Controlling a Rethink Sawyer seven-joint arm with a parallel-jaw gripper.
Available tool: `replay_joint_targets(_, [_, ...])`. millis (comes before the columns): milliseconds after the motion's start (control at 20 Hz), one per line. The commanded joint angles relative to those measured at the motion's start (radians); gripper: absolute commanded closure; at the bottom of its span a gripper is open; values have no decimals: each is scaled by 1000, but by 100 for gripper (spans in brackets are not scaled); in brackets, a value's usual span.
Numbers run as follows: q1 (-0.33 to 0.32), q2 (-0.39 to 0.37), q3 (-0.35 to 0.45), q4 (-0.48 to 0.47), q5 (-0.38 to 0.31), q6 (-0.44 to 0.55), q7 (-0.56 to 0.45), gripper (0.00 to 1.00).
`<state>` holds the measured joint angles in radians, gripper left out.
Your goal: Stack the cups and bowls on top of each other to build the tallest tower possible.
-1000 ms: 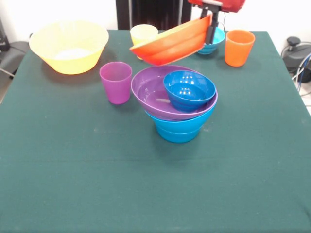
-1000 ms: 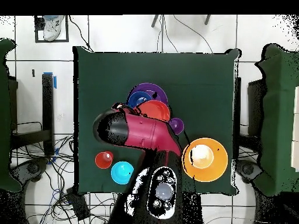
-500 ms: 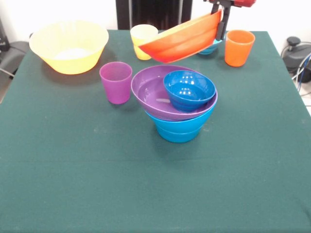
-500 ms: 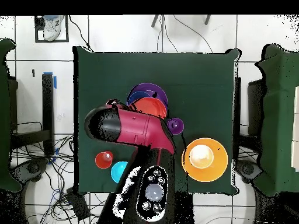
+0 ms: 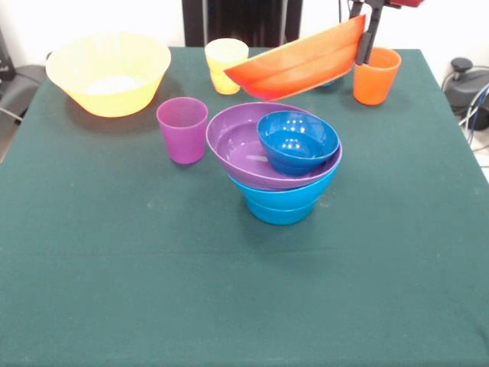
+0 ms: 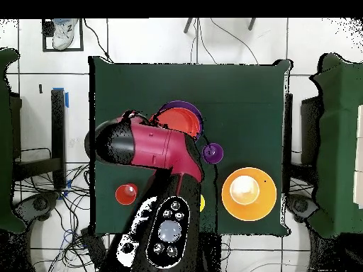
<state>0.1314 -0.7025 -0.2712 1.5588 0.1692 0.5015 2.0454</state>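
1. Overhead, the gripper [image 5: 365, 34] pinched the wide orange bowl [image 5: 298, 67] by its rim, tilted above the table [image 5: 114, 252].
2. Three bowls formed the tower [image 5: 284, 164]: blue, purple, dark blue.
3. Three cups stood apart: purple cup [image 5: 182, 129], yellow cup [image 5: 226, 64], orange cup [image 5: 376, 75].
4. One large yellow bowl [image 5: 108, 72] sat alone.

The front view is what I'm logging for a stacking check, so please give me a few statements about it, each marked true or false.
1. The orange bowl is held tilted in the air by the gripper. True.
2. The small dark blue bowl sits inside the purple bowl. True.
3. The purple bowl rests directly on the table. False: it sits on a blue bowl.
4. The purple cup is stacked on the tower. False: it stands alone on the table, beside the tower.
5. The large yellow bowl stands apart from the tower, near a far corner. True.
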Motion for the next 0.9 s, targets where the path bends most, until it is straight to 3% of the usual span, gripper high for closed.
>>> replay_joint_targets(50, [19,78,18,-71,24,71,206,100])
replay_joint_targets(350, [36,101,-10,-100,19,76,219,100])
replay_joint_targets(900, [98,191,-128,-224,0,184,237,100])
